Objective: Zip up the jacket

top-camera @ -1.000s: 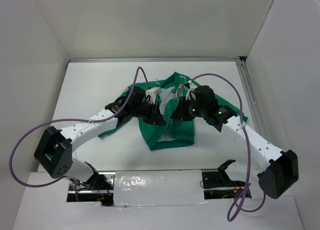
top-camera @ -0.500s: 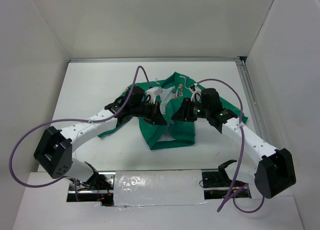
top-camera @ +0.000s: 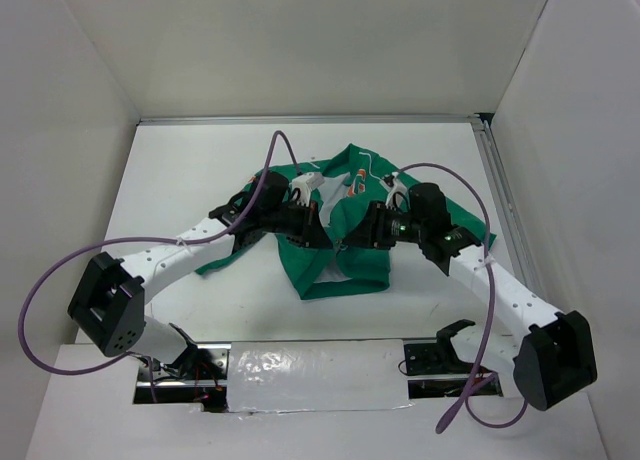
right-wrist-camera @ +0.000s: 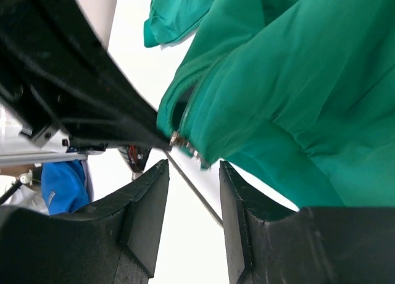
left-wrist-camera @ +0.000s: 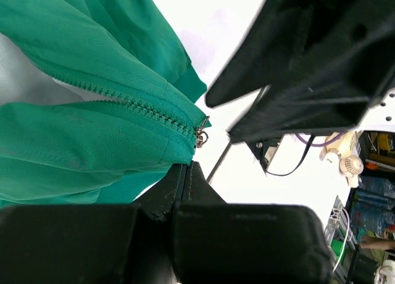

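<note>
My right gripper (right-wrist-camera: 192, 173) stands open, its two fingers parted with nothing between them. Just beyond their tips hangs the small metal zipper pull (right-wrist-camera: 183, 142), at the lower edge of the jacket (right-wrist-camera: 278, 92), whose green folds fill the view above and to the right of my fingers. My left gripper (left-wrist-camera: 186, 171) has its fingers pressed together on the jacket's bottom hem, right below that same pull. Past those tips the two rows of teeth meet at the pull and spread apart farther off, with white lining showing between them. Beyond lies the white table (top-camera: 180, 180).
</note>
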Robot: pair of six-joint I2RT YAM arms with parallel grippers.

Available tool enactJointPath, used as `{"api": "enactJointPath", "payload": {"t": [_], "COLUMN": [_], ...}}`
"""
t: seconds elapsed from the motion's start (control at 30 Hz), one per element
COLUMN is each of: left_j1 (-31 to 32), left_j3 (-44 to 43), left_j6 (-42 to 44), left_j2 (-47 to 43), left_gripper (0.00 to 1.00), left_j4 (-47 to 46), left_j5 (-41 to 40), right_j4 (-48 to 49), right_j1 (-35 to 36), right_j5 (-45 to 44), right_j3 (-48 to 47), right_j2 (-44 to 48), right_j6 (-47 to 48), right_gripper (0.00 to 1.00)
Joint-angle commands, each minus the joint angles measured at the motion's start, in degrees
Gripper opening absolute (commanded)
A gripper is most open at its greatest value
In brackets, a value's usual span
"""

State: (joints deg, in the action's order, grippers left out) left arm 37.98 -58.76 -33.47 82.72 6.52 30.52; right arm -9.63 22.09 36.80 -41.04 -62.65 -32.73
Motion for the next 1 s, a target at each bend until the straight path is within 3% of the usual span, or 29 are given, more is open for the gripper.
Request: {"api": "enactJointPath", "payload": {"t": [0.0, 0.33, 0.57, 0.97], "left_j1": [-0.45, -0.89, -0.97, -0.97], "left_j3": [-2.94, -3.55, -3.46, -3.55], "left_j6": [-1.07, -2.3, -2.91, -3.61], "left_j2": [0.43, 0.25, 0.08, -0.54], "left_gripper": [0.0, 0.0, 0.0, 0.0], "left_j4": [-1.6, -2.92, -3.19, -2.75], "left_j5": [-0.2, 2.26, 2.61, 1.21], "right_j4": [0.84, 5.93, 12.78, 13.85], "right_j1": [-0.29, 0.15, 1.29, 2.61], "right_j5": [1.17, 2.67, 3.72, 4.51], "right_j3": [1.22, 5.7, 5.27, 2.8], "right_j2": [3.06, 6.23, 2.89, -0.02], "right_j6": [0.12, -3.48, -5.32, -5.85], "right_gripper": [0.46, 0.46, 0.46, 0.43]}}
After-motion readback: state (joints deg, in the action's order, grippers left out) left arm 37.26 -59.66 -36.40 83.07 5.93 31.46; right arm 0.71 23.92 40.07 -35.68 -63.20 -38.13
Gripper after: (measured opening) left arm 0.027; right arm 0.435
